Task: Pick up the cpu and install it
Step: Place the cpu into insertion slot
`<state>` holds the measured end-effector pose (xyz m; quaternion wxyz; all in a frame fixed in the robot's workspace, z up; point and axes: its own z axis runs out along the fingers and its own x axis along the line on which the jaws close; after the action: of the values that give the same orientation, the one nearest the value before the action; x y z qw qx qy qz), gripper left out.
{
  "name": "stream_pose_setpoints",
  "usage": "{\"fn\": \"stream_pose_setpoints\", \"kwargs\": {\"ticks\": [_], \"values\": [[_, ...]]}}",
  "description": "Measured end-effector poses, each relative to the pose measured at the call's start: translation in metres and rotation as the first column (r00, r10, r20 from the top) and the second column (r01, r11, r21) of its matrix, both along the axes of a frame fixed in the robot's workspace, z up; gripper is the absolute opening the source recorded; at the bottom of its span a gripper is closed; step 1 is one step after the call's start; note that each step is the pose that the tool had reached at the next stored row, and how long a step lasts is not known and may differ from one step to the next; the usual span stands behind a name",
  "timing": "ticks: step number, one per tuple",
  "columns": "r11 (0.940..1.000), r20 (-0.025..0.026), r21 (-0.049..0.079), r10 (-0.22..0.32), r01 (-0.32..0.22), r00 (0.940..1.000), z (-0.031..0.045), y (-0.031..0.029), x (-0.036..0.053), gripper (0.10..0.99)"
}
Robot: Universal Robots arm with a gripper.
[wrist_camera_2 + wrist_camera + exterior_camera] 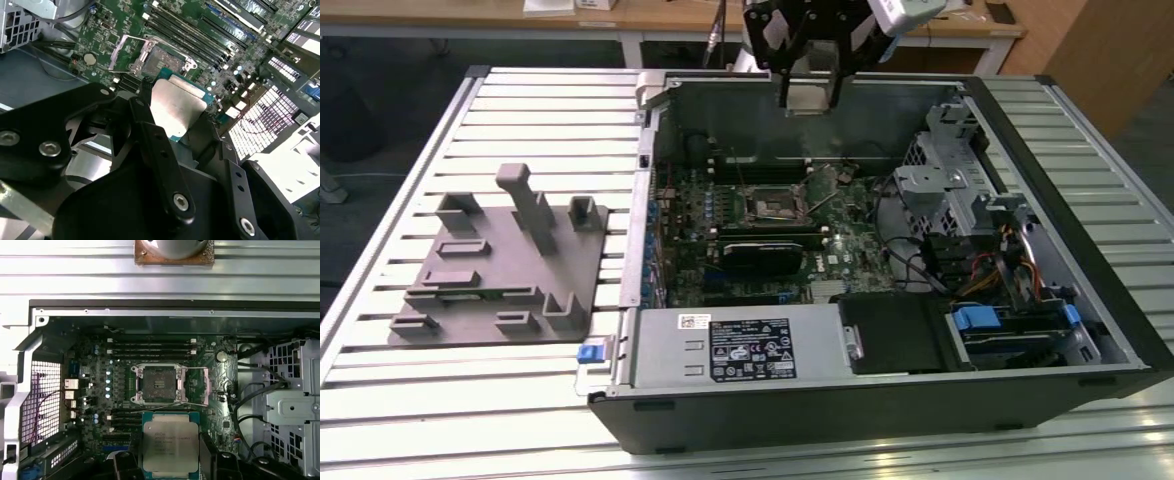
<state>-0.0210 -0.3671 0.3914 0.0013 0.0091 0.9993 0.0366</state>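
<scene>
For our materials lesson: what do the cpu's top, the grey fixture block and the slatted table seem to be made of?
The cpu: the top looks like metal, silvery and matt; the rim looks like green circuit board.
The fixture block: likely plastic, a uniform dull grey with no shine.
The table: probably aluminium, pale slats with a soft sheen.

The exterior view overlooks the whole open case (854, 425) from above; both wrist views closely share its socket (161, 59) (156, 384).
</scene>
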Motion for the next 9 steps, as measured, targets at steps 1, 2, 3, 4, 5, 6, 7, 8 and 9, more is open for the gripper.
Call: {"fn": "stream_pose_setpoints", "kwargs": {"ticks": [1,2,3,4,5,6,7,8,9], "values": [[1.0,0.0,0.0,0.0,0.0,1.0,-0.0001,0.0,0.0,0.537],[1.0,0.0,0.0,0.0,0.0,1.0,-0.0001,0.0001,0.0002,0.537],[1.0,0.0,0.0,0.0,0.0,1.0,-0.0002,0.0001,0.0003,0.537],[1.0,0.0,0.0,-0.001,0.001,1.0,-0.0002,0.0001,0.0004,0.537],[1.0,0.0,0.0,-0.006,0.006,1.0,-0.0003,0.0001,0.0004,0.537],[0.9999,0.0,0.0,-0.017,0.017,0.9999,-0.0003,0.0001,0.0004,0.537],[0.9995,0.0,0.0,-0.033,0.033,0.9995,-0.0004,0.0001,0.0004,0.537],[0.9988,-0.0001,0.0,-0.05,0.05,0.9988,-0.0004,0.0001,0.0004,0.537],[0.9977,0.0,0.0,-0.068,0.068,0.9977,-0.0005,0.0001,0.0004,0.537]]}}
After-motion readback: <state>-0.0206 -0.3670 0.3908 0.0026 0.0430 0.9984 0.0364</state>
